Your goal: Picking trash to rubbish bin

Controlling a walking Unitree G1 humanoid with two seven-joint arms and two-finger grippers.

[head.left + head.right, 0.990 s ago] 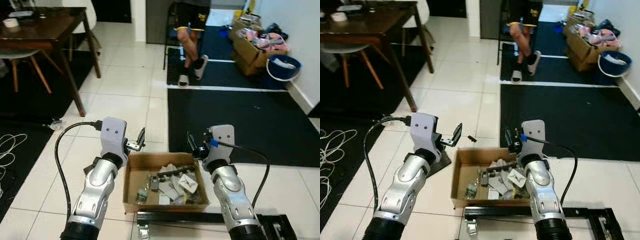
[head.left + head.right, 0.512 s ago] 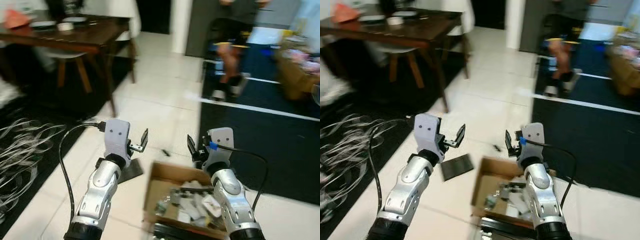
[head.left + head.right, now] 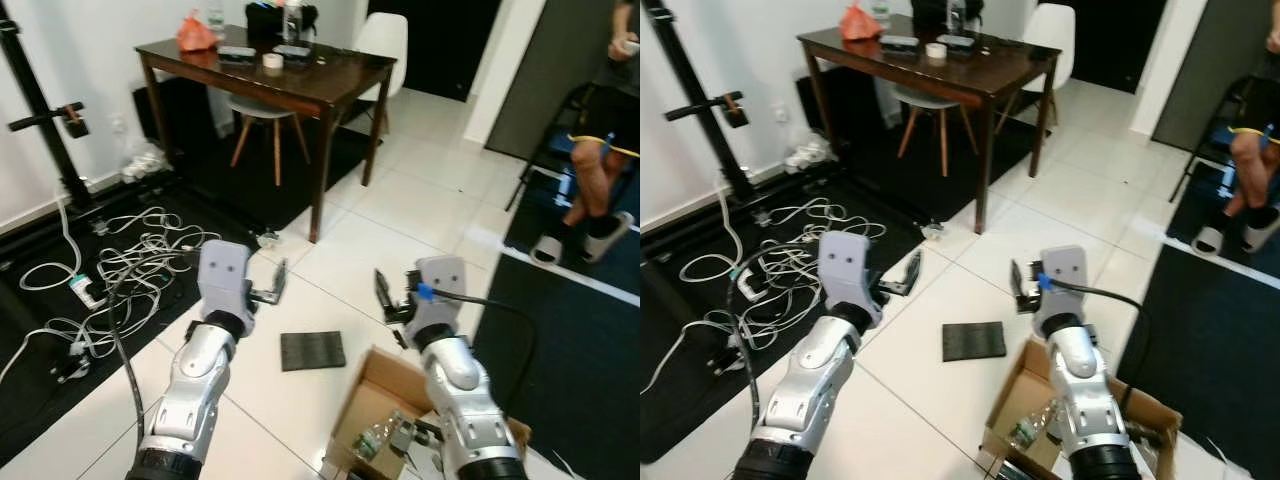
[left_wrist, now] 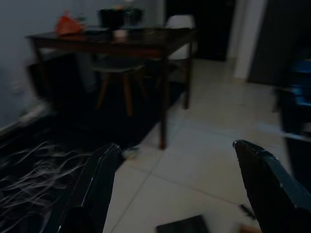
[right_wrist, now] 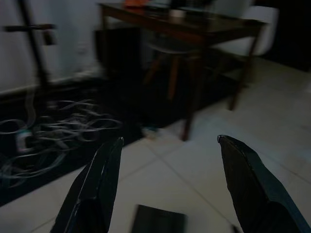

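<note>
A cardboard box (image 3: 372,391) holding bottles and scraps sits on the white tiles at the lower right, under my right arm. A flat dark square piece (image 3: 312,350) lies on the floor just left of the box, also seen as the dark piece (image 4: 182,224) in the left wrist view. A small crumpled scrap (image 3: 266,238) lies by the table leg. My left gripper (image 3: 276,284) and right gripper (image 3: 384,292) are both held up in front of me, above the floor, open and holding nothing. The wrist views show the left gripper (image 4: 177,150) and right gripper (image 5: 170,141) with fingers wide apart.
A dark wooden table (image 3: 300,88) with chairs stands ahead on a black rug. Tangled cables (image 3: 130,262) and a black stand (image 3: 48,125) fill the left side. A seated person's legs (image 3: 598,180) are at the far right, by a black mat (image 3: 570,340).
The whole view has swung left: the box slid to the lower right, and the table, cables and dark square piece came more fully into sight. Both grippers stay open.
</note>
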